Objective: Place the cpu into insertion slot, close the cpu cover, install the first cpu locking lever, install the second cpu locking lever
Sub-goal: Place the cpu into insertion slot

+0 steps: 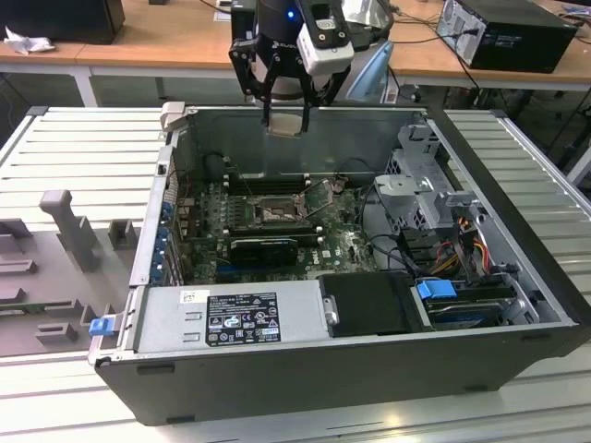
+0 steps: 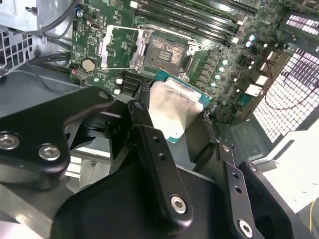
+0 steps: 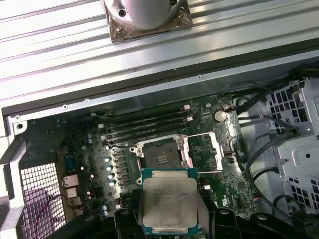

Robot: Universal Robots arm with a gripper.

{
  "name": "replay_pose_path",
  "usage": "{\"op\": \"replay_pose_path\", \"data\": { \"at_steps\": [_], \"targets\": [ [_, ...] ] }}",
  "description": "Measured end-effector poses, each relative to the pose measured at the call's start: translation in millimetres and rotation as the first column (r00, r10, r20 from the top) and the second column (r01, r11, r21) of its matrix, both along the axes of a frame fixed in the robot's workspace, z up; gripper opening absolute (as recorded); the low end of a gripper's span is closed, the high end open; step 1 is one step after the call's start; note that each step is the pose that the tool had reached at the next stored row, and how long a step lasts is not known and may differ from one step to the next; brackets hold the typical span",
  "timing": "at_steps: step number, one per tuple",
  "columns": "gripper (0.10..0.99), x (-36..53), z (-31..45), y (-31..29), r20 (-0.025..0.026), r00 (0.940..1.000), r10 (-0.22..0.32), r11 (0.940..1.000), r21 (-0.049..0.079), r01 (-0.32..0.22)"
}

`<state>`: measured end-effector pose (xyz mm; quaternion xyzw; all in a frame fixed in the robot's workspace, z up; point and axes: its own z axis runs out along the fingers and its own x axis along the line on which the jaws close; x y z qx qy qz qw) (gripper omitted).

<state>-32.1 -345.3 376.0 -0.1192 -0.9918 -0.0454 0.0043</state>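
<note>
My gripper [image 1: 286, 118] hangs over the far wall of the open computer case, shut on the cpu [image 1: 286, 127], a small pale square chip. In both wrist views the cpu [image 2: 172, 107] [image 3: 169, 201] sits flat between the black fingers [image 2: 144, 124], silver top showing, green edge around it. Well below it on the green motherboard lies the insertion slot [image 1: 275, 212] [image 2: 167, 50] [image 3: 160, 155], dark in the centre and uncovered. The cpu cover [image 2: 117, 47] [image 3: 204, 152], a silvery window frame, is swung open and lies beside the slot.
Long black memory slots [image 3: 144, 124] run along the slot's far side. A black card [image 1: 263, 247] sits on its near side. A power supply [image 1: 231, 318] fills the case front, with a drive cage [image 1: 425, 185] and cables at the exterior view's right. Grey fixtures [image 1: 65, 221] stand outside.
</note>
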Motion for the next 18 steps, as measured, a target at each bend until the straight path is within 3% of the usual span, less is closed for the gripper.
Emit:
{"op": "replay_pose_path", "data": {
  "at_steps": [6,9,14,16,18],
  "targets": [
    [0.525,0.0,0.0,0.0,0.0,0.9974,-0.071,0.9974,0.0,0.071],
    [0.525,0.0,0.0,0.0,0.0,0.991,-0.134,0.991,0.0,0.134],
    [0.525,0.0,0.0,0.0,0.0,0.9819,-0.189,0.9819,0.0,0.189],
    [0.525,0.0,0.0,0.0,0.0,0.9741,-0.226,0.9741,0.0,0.226],
    [0.525,0.0,0.0,0.0,0.0,0.9601,-0.28,0.9601,0.0,0.28]
  ]
}}
